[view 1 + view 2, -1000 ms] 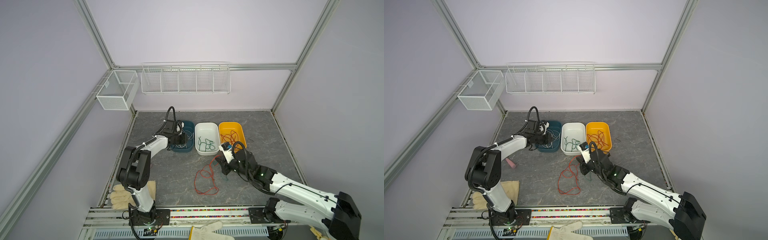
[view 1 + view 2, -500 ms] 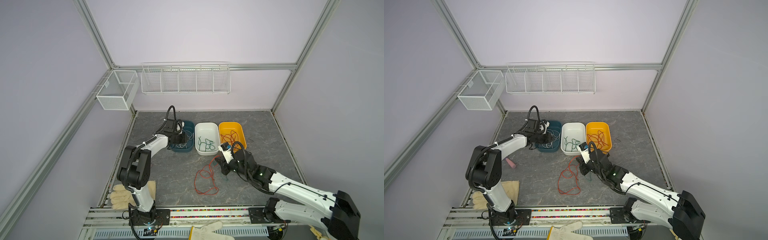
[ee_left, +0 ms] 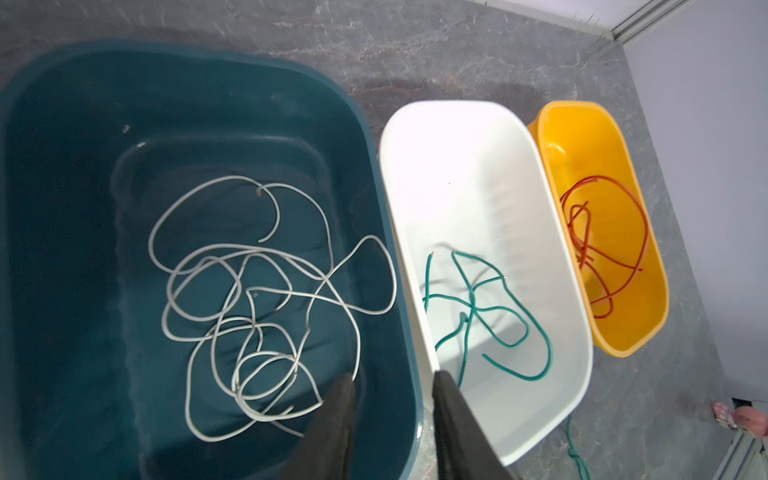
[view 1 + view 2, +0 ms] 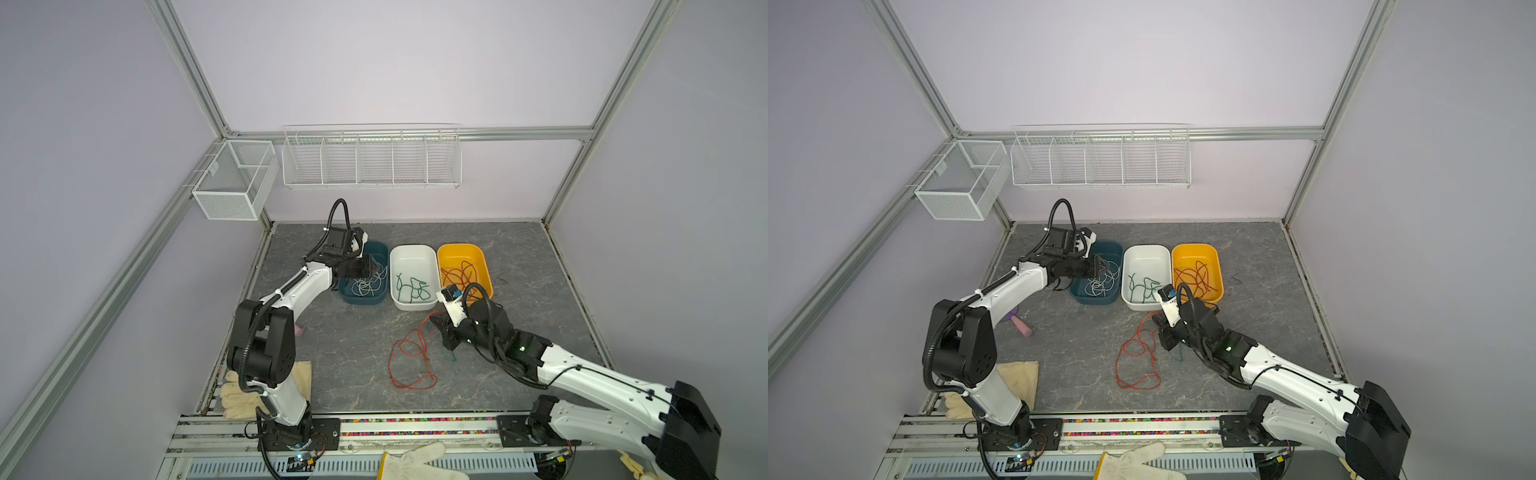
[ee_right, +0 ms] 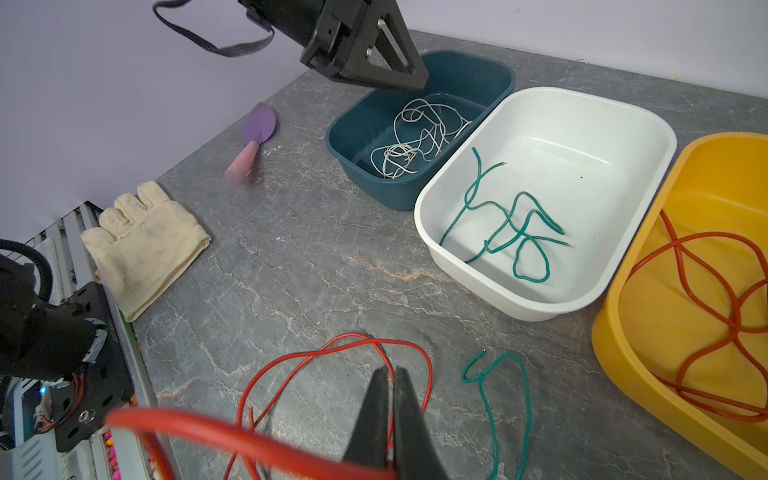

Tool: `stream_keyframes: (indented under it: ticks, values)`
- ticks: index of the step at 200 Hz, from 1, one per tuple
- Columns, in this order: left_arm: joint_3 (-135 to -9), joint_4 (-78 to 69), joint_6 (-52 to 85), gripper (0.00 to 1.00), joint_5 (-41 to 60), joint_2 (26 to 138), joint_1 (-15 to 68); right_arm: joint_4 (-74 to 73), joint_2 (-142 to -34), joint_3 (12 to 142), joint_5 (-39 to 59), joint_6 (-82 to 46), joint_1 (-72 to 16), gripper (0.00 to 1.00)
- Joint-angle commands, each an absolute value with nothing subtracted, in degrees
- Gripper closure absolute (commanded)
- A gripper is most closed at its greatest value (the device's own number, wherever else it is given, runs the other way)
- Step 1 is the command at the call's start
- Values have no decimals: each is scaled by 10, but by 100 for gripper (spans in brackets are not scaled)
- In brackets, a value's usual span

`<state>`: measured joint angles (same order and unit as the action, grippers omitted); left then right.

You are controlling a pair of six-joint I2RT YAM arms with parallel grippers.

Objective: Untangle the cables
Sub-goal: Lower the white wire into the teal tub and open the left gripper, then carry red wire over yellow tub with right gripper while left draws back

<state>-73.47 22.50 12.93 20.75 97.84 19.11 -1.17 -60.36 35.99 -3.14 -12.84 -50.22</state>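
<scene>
My left gripper (image 3: 394, 376) hangs open over the right side of the teal bin (image 3: 365, 137), with nothing between its fingers. A heap of white cables (image 3: 249, 291) lies in that bin. Green cables (image 3: 473, 307) lie in the white bin (image 3: 457, 108), and red-orange ones (image 3: 602, 249) in the yellow bin (image 3: 557, 112). On the table in front of the bins, my right gripper (image 5: 388, 372) is shut on a red cable (image 5: 332, 353) that loops over the table (image 4: 409, 361). A short green cable (image 5: 523, 399) lies loose right beside it.
A purple and pink trowel (image 5: 253, 141) and a cream glove (image 5: 145, 245) lie at the table's left side. Another glove (image 4: 415, 461) rests on the front rail. One wire basket hangs on the back wall and another on the left wall.
My left gripper's jaws have parted over the teal bin. The right gripper stays shut on the red cable and has barely shifted.
</scene>
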Motion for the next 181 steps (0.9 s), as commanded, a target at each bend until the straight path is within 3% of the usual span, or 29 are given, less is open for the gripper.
stream_keyframes:
  ticks: [1, 24, 41, 79, 100, 181]
  values:
    - [-758, 265, 108, 59, 194, 940, 188, -25, -603, 358, -29, -122, -499, 93]
    - [-744, 270, 115, 49, 161, 891, 188, -19, -603, 359, -35, -120, -499, 93]
    - [-712, 253, 130, 36, 123, 839, 187, -17, -601, 361, -41, -119, -499, 93]
    - [-569, 119, 164, 9, 31, 695, 188, 16, -611, 397, -35, -118, -499, 93]
    - [-511, 63, 167, 1, 4, 642, 189, 55, -606, 441, -23, -122, -500, 93]
    - [-493, 86, 147, 1, -88, 597, 189, 240, -585, 642, -33, -88, -502, 93]
